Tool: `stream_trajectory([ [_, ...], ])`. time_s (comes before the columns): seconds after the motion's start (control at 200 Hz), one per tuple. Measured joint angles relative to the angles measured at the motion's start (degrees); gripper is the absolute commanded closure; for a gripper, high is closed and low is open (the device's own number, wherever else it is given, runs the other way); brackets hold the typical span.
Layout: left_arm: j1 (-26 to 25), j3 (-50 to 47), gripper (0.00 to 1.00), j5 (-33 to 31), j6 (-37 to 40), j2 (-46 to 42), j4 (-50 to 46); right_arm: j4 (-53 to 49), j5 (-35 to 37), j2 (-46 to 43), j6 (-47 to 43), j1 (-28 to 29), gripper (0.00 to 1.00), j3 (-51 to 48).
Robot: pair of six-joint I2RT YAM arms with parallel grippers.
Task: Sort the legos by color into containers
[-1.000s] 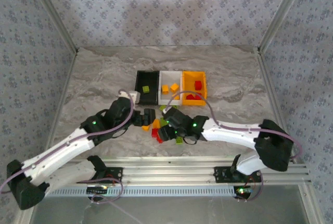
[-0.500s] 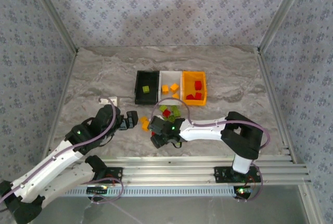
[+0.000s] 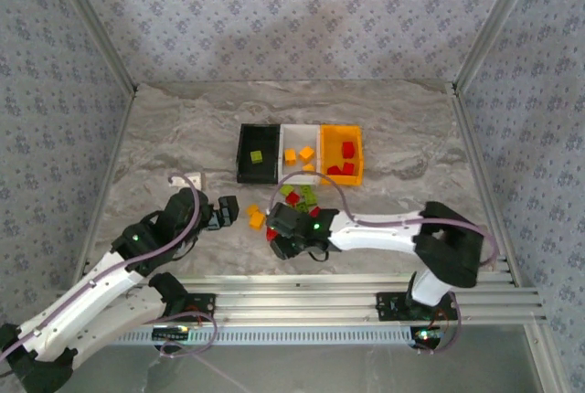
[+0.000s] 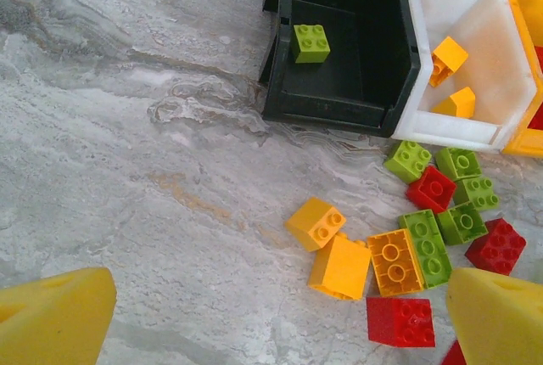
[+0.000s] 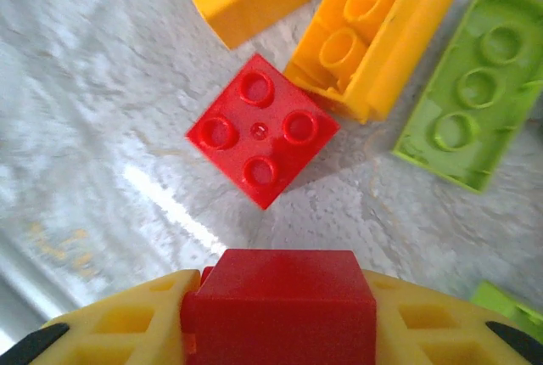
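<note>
Clamping a red brick (image 5: 280,293) between its yellow pads, the right gripper (image 5: 280,335) is hanging over another red 4-stud brick (image 5: 261,130) on the marbled table (image 5: 85,127). The left gripper (image 4: 273,318) is gaping wide, holding nothing, above the loose legos (image 4: 407,238). Beyond them, 3 bins are sitting side by side. The black bin (image 4: 331,110) is holding 1 lime brick (image 4: 311,42), the white bin (image 4: 450,131) is holding 3 orange-yellow bricks (image 4: 447,55), and the orange bin (image 3: 355,176) is holding red bricks (image 3: 347,148).

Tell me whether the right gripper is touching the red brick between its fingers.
Touching. In the right wrist view the red brick sits flush against both fingers of the right gripper, no gap.
</note>
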Motion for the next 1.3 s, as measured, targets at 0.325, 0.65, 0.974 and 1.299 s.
stream_trajectory([
  [0.325,0.0,-2.8,0.0,0.8,-0.5,0.7,2.6,-2.4,-0.1,-14.0,1.1,-22.6,0.64,2.3],
  [0.65,0.4,-4.0,0.0,3.1,-1.1,2.2,5.0,-2.2,0.0,4.3,3.0,-40.3,0.61,14.7],
  [0.974,1.2,-4.3,0.01,8.5,-0.3,10.2,8.5,-3.0,0.0,13.2,5.8,-44.0,0.35,23.0],
  [1.299,4.0,-4.4,0.16,15.7,2.7,21.0,16.0,-2.6,-0.2,8.9,5.9,-41.9,0.34,22.6],
])
